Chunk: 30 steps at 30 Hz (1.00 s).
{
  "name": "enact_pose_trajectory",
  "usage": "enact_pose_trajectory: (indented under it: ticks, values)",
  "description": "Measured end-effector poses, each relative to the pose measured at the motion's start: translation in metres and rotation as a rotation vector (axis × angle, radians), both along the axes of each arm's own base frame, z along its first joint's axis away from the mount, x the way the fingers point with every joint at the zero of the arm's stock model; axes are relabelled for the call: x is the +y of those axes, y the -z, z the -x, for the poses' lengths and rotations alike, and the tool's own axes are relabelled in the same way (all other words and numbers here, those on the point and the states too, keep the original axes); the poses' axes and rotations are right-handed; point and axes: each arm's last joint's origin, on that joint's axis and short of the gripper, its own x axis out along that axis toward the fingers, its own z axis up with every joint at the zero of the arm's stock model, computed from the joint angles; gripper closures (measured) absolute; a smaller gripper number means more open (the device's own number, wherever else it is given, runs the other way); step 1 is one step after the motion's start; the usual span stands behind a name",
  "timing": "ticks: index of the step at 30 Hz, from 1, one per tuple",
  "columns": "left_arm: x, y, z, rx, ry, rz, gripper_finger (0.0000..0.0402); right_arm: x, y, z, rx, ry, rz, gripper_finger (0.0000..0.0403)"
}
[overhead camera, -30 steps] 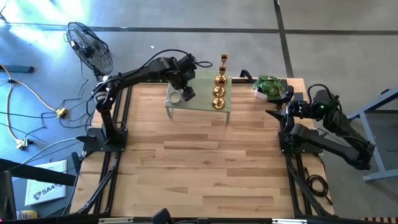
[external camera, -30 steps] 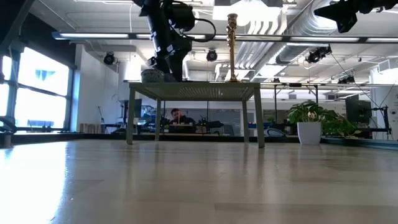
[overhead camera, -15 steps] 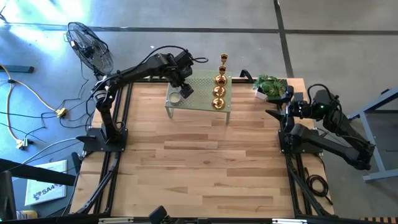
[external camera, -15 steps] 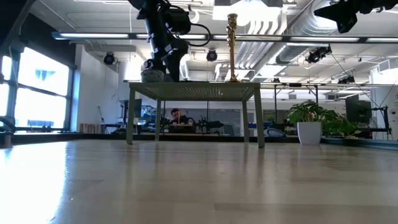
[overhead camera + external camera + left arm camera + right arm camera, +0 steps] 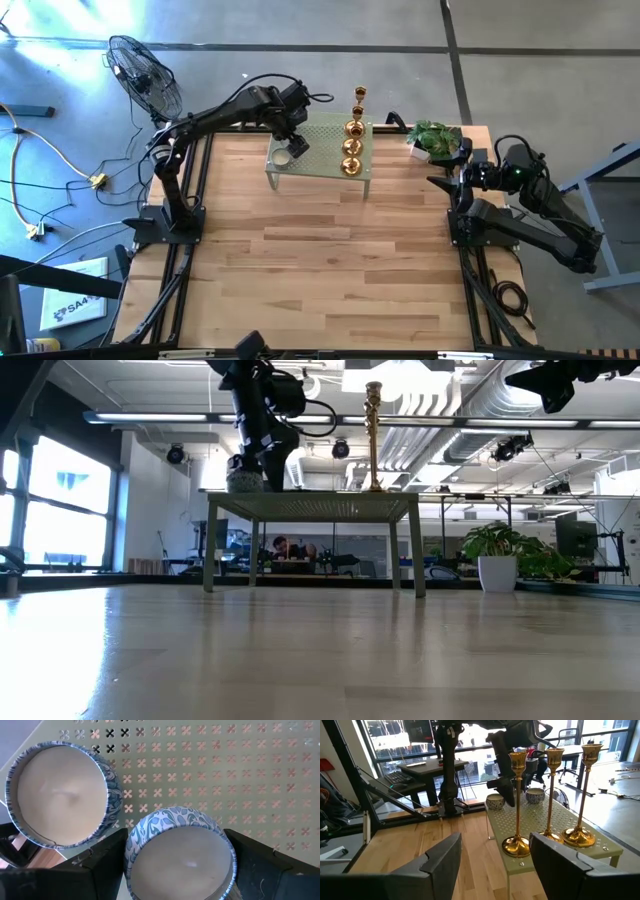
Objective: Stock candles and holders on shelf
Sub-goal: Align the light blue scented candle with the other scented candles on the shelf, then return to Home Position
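Cream-white candles [image 5: 59, 795] in blue-and-white floral-patterned tins sit on the sage-green shelf [image 5: 240, 780] (perforated with small crosses) beyond the dark left gripper [image 5: 177, 865]; gold holders [image 5: 517, 800] gleam.

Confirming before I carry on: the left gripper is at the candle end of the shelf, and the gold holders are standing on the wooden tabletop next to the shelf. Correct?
Not quite. The holders stand on the shelf itself, not on the wooden tabletop; the right wrist view shows their bases on its perforated top. The left gripper is indeed at the candle end of the shelf, at a candle.
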Motion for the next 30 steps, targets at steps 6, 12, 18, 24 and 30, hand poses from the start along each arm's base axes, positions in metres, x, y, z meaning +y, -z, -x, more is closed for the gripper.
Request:
enact_pose_trajectory:
  ticks: [6, 12, 18, 24, 30]
  values:
    - [0.000, 0.001, 0.002, 0.033, -0.022, -0.020, 0.0087, 0.000, 0.000, 0.000, 0.000, 0.000, 0.000, 0.0176]
    - [0.000, 0.000, 0.003, 0.044, -0.033, -0.033, 0.0014, 0.000, 0.000, 0.000, 0.000, 0.000, 0.004, 0.0176]
    - [0.000, 0.000, 0.003, 0.044, -0.031, -0.033, 0.0005, 0.000, 0.000, 0.000, 0.001, 0.000, 0.006, 0.0176]
    - [0.000, 0.000, 0.003, 0.044, -0.029, -0.033, 0.0004, 0.000, 0.000, 0.000, 0.001, -0.001, 0.007, 0.0176]
    - [0.000, -0.012, 0.004, 0.032, -0.030, -0.044, 0.0003, 0.000, 0.000, 0.000, 0.001, 0.000, 0.007, 0.0176]
